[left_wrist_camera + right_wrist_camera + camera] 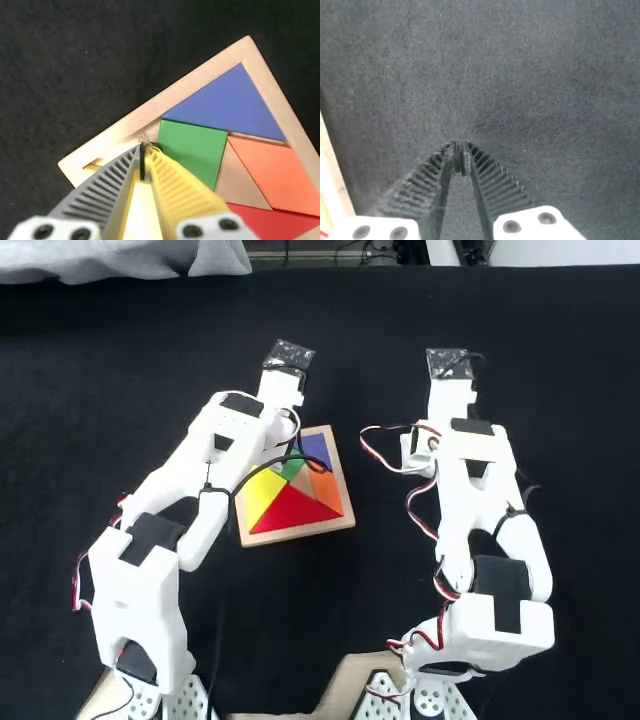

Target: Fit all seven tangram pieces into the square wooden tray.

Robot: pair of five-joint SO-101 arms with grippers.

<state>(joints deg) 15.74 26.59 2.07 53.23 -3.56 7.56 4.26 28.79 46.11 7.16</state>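
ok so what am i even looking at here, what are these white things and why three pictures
Two small robot arms stand on a black cloth. One picture looks down from above; the other two come from cameras on each arm's wrist. The left arm is over a square wooden tray of coloured tangram pieces; the left gripper is shut, tips at the green square's corner, holding nothing. The right gripper is shut over bare cloth, also empty.

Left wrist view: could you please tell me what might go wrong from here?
The shut left gripper has its tip at a corner of the green piece, beside the tray rim; pushing down could tip that piece up. A sideways drag might slide the tray across the black cloth.
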